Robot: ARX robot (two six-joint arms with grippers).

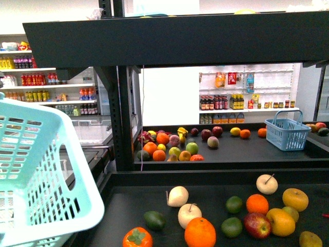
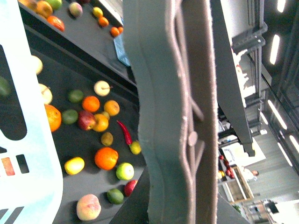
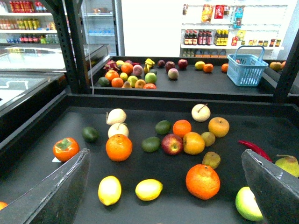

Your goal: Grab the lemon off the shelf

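Observation:
Two lemons (image 3: pixel 109 190) (image 3: pixel 149 189) lie side by side on the front of the black shelf tray (image 3: pixel 42 172). In the right wrist view they sit just ahead of my right gripper (image 3: pixel 166 154). That gripper is open and empty, with its fingers (image 3: pixel 51 196) spread wide above the tray. One lemon also shows in the left wrist view (image 2: pixel 74 165). My left gripper (image 2: pixel 177 116) is shut on the pale blue basket (image 1: pixel 36 175), held at the left beside the shelf (image 1: pixel 205 193). The front view does not show the front lemons or the right gripper.
Oranges (image 3: pixel 118 147) (image 3: pixel 202 181), an apple (image 3: pixel 172 143), a red chili (image 3: pixel 254 149) and green fruit surround the lemons. A blue basket (image 1: pixel 287 133) stands on the back tray among more fruit. A black upper tier (image 1: pixel 175 36) hangs overhead, and an upright post (image 1: pixel 123 118) stands left.

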